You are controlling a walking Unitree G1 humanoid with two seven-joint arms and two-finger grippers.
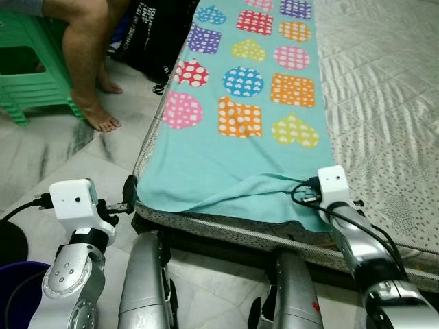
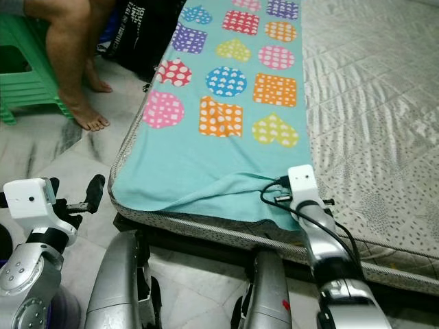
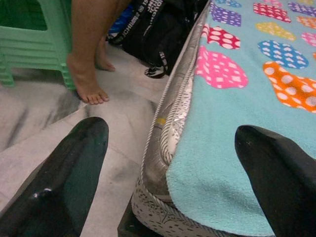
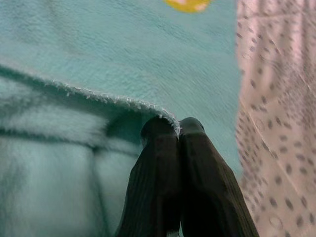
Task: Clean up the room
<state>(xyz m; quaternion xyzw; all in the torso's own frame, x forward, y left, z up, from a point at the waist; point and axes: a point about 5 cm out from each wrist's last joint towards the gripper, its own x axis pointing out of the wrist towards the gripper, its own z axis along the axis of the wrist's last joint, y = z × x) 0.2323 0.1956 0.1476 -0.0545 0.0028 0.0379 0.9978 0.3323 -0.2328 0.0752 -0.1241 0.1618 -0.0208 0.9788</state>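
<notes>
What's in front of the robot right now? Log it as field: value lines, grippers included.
surface: mattress on a bed frame
cover: teal towel with dotted coloured shapes, near edge folded over
right gripper: shut on the towel's folded corner
left gripper: open, at the mattress's near left corner
bystander: person's bare feet beside green stool
other: black bag

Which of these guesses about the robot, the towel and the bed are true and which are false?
1. The right claw is pinched shut on the turquoise towel's edge. True.
2. The left claw is also clamped on the towel. False: it is open, straddling the mattress corner.
3. The towel lies on the floor. False: it is spread on the mattress.
4. A person's bare foot rests on the floor beside a green stool. True.
</notes>
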